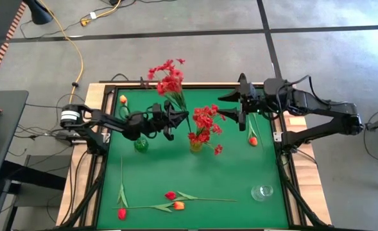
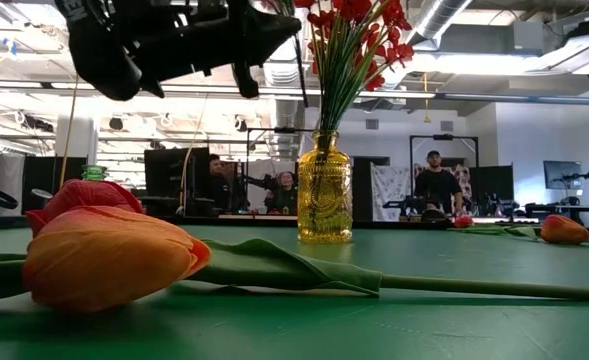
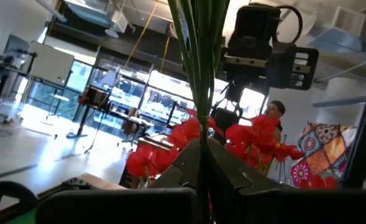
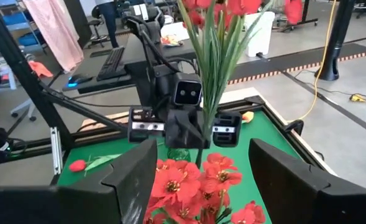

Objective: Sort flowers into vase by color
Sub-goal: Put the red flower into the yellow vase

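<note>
**Left arm holding red bunch aloft, beside the yellow vase**

left gripper (image 1: pixel 174 120) clamped on the stems of a bunch of small red blossoms (image 1: pixel 168 78), held above the table between the green vase (image 1: pixel 141 144) and the yellow vase (image 1: pixel 196 145); yellow vase already carries a second red bunch (image 1: pixel 206 123); right gripper (image 1: pixel 238 106) hangs just beyond that vase, fingers spread wide, nothing between them; loose flowers on the mat: red tulip (image 1: pixel 121 212), red-pink bud (image 1: pixel 170 195) and orange tulip (image 1: pixel 178 206) near the front edge, another orange tulip (image 1: pixel 253 140) under the right arm, one more (image 1: pixel 123 99) at the far left corner; clear glass vase (image 1: pixel 262 192) front right, nothing in it.

Risks, my read: stems are long and floppy, so they may miss the narrow neck; a sideways push on the yellow vase could tip it, it's already top-heavy; the arms sit close, a clash is possible over the vase.

Hard to see: stem tips hidden behind the left wrist from above; low view shows only the underside of the arm.
</note>
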Motion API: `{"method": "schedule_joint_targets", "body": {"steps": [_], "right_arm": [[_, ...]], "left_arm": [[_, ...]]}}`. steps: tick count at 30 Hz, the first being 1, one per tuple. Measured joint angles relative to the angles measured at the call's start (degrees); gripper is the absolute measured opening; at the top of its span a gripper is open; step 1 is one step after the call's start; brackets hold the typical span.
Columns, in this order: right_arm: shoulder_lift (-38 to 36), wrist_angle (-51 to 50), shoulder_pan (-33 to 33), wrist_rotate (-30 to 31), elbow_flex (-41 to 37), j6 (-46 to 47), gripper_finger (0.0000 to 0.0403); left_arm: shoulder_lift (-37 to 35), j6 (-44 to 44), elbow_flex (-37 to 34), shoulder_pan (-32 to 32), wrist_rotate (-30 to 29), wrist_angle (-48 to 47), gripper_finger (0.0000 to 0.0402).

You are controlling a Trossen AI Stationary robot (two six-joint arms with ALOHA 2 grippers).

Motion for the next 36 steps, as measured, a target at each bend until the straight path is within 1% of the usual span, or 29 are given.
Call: {"method": "schedule_joint_targets", "body": {"steps": [7, 17, 28, 36], "right_arm": [[0.01, -0.02, -0.03, 0.07, 0.00, 0.92, 0.0282], [0.01, -0.02, -0.03, 0.07, 0.00, 1.49, 0.0282], [0.01, -0.06, -0.36, 0.11, 0.00, 1.47, 0.0282], [0.01, -0.04, -0.55, 0.38, 0.00, 1.42, 0.0282]], "left_arm": [[3.01, 0.48, 1.88, -0.02, 1.98, 0.47, 0.0000], [3.75, 2.77, 1.94, -0.02, 1.95, -0.05, 0.0000], [3.80, 2.37, 1.97, -0.29, 1.92, -0.16, 0.0000], [3.80, 4.70, 2.33, -1.77, -0.67, -1.26, 0.0000]]}}
